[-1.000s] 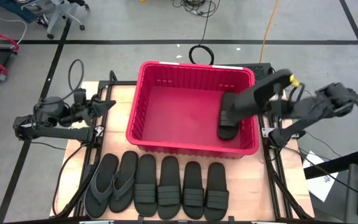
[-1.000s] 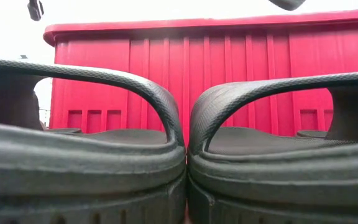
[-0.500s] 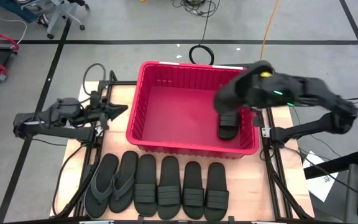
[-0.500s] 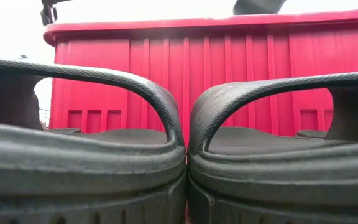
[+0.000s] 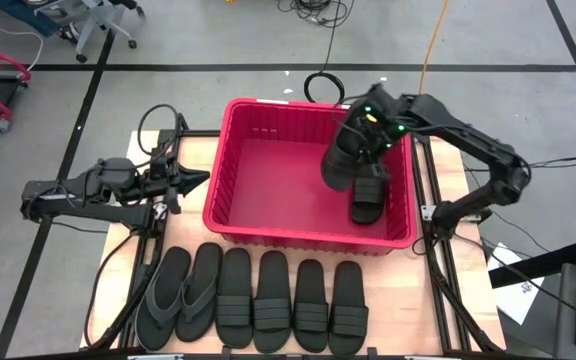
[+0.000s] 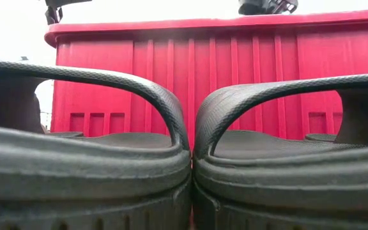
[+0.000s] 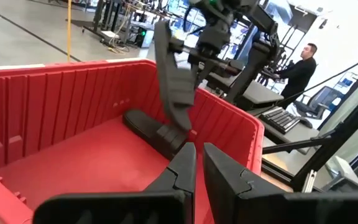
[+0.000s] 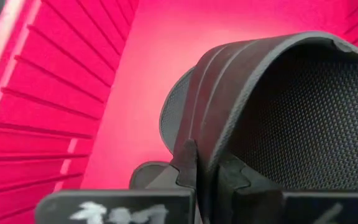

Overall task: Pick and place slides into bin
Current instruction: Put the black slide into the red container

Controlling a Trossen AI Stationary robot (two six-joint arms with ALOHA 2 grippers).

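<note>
The red bin [image 5: 308, 238] stands mid-table. One black band slide [image 5: 368, 203] lies on its sole on the bin floor by the right wall. My right gripper [image 5: 360, 138] is above the bin's far right part, shut on a second band slide [image 5: 340, 162], which also shows in the left wrist view [image 7: 174, 81]. Several more slides [image 5: 253, 300] lie in a row on their soles along the near edge, two thong ones at the left. My left gripper [image 5: 200, 179] is shut and empty, just left of the bin's left wall. My right gripper pinches the slide's ribbed band strap [image 8: 205, 134] at its edge, one finger [image 8: 186, 163] outside the strap and one [image 8: 232, 174] under it. The fingers come from above. The slide hangs tilted below them [image 7: 178, 102], clear of the bin floor and of the slide lying there.
The arms' frame rails run along both sides of the table. Bare red floor [image 5: 278, 185] fills the bin's left and middle. In the low view two band slides [image 6: 184, 160] stand close before the bin's near wall. A person [image 7: 298, 65] stands beyond the table.
My right gripper has swung toward the table's left with the held slide, from the bin's right wall to over its inside, and has turned. My left gripper has gone toward the table's right, up to the bin's left wall.
</note>
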